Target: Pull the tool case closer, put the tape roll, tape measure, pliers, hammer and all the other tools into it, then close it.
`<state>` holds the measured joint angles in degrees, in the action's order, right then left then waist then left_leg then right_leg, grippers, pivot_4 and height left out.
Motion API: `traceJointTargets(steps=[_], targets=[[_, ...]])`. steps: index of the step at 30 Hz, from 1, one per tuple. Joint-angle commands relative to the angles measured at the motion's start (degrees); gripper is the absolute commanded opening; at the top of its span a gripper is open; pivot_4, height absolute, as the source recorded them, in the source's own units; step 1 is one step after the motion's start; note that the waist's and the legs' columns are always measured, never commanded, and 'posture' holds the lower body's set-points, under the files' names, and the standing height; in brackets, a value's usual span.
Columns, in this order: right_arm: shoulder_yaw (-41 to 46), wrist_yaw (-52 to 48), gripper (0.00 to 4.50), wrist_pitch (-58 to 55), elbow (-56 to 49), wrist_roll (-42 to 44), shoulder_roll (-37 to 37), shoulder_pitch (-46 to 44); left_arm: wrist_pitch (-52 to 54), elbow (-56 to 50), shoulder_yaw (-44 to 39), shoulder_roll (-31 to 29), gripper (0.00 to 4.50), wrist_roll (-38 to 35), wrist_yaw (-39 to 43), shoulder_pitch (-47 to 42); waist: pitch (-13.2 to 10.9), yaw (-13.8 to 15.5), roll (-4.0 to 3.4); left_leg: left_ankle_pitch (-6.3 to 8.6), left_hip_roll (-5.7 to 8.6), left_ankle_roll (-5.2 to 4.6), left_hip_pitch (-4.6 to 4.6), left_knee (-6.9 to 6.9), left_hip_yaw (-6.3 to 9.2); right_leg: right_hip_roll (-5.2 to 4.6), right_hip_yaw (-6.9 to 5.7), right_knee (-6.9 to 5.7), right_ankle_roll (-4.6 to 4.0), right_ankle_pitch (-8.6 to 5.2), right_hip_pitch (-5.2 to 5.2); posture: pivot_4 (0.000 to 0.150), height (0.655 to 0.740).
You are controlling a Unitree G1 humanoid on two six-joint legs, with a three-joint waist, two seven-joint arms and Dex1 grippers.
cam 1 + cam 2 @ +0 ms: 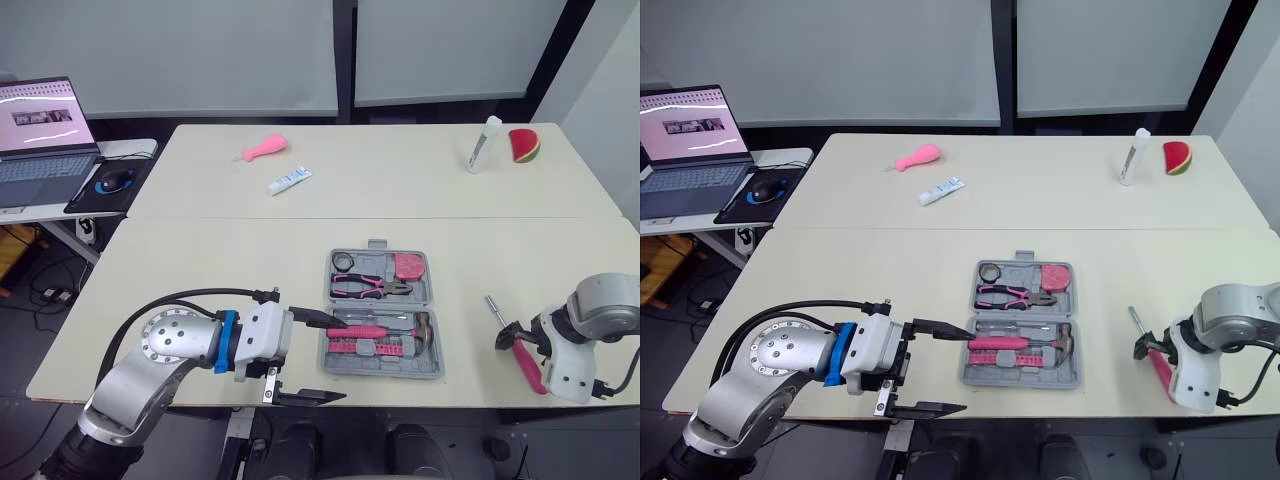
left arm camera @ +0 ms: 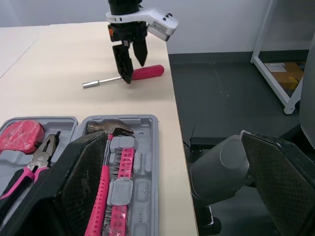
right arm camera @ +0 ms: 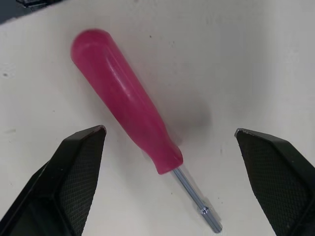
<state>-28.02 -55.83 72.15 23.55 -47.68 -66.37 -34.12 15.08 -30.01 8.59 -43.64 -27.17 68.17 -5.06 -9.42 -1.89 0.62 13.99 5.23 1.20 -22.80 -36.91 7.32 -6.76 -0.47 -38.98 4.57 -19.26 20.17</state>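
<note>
Right wrist view: the right gripper hangs wide open over the screwdriver, a finger on either side, gripping nothing. The screwdriver lies on the table near the front right corner, apart from the case. The case lies open by the middle of the front edge, holding tape roll, tape measure, pliers and hammer. The left gripper is spread empty at its left side. Left to do, I judge: screwdriver in, case shut.
</note>
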Motion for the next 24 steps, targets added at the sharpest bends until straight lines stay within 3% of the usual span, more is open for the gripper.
traceJointTargets(steps=[1, 8, 12, 17, 24], targets=[[-0.69, 0.8, 4.31, -0.58, 0.6, -0.79, 0.19, -1.46, -0.52, -1.43, -1.0, -0.59, 4.5, -0.4, -0.09, 0.33, 0.0, 0.05, 0.0, 0.0, 0.01, 0.0, 0.0, 0.0, 0.0, -0.01, 0.0, 0.0, 0.0, 0.0, 0.0, 0.15, 0.74], [-2.52, 0.19, 2.37, -1.71, 0.53, 0.81, 0.17, -1.5, -0.85, -0.82, -1.11, -1.0, 4.5, 0.04, 0.04, 0.45, 0.0, 0.05, 0.0, 0.0, 0.01, 0.0, -0.01, 0.0, -0.01, -0.01, 0.0, 0.01, 0.0, 0.0, 0.0, 0.15, 0.74], [-2.96, -0.19, 1.67, -2.36, -0.69, 2.07, 0.01, -0.6, -0.93, -0.47, -1.15, -1.16, 4.5, 0.13, 0.09, 0.27, 0.0, 0.02, 0.0, 0.0, 0.0, 0.0, 0.0, 0.0, -0.02, 0.0, 0.01, 0.01, 0.0, 0.0, 0.01, 0.15, 0.74], [-2.83, -0.95, 0.9, -4.2, -0.81, 3.44, -0.29, -0.18, -0.81, -0.38, -1.04, -1.29, 4.5, 0.04, 0.06, 0.06, 0.0, 0.03, 0.0, 0.0, 0.01, 0.0, -0.01, 0.0, -0.01, -0.01, 0.0, 0.01, 0.0, 0.0, 0.0, 0.15, 0.74], [-1.21, -3.87, 0.43, -9.24, -1.55, 11.46, -3.14, 1.47, -1.28, 0.33, -0.77, -1.12, 4.5, 0.3, 0.2, -0.3, 0.0, 0.08, 0.0, 0.0, 0.0, -0.01, 0.0, 0.0, 0.0, -0.01, -0.01, 0.01, 0.0, 0.0, -0.02, 0.15, 0.74]])
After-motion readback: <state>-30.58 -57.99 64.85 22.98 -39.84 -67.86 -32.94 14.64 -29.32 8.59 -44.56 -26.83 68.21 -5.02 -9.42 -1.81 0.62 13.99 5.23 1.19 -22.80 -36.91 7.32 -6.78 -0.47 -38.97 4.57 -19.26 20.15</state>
